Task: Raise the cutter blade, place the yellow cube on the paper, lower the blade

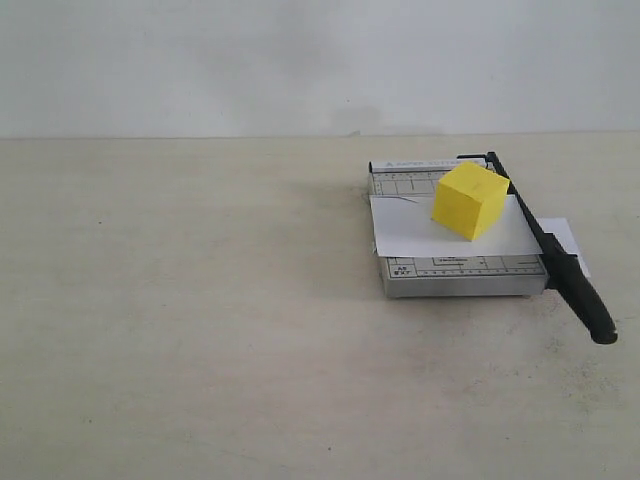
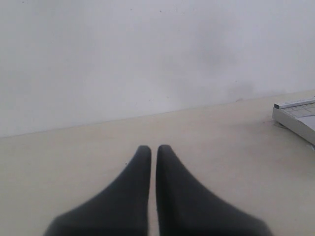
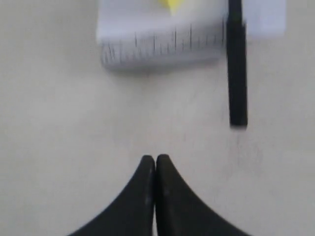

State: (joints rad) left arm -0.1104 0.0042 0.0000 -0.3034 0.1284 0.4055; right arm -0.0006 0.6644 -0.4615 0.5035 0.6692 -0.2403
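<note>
The yellow cube rests on the white paper, which lies across the grey trimmer base. The black cutter blade lies down along the trimmer's right edge, its thick handle end past the front of the base. Neither arm shows in the exterior view. My right gripper is shut and empty, above bare table short of the trimmer, with the blade handle and a sliver of the cube ahead. My left gripper is shut on nothing, far from the trimmer corner.
A pale beige table stretches wide to the left and front of the trimmer. A plain white wall stands behind the table's far edge.
</note>
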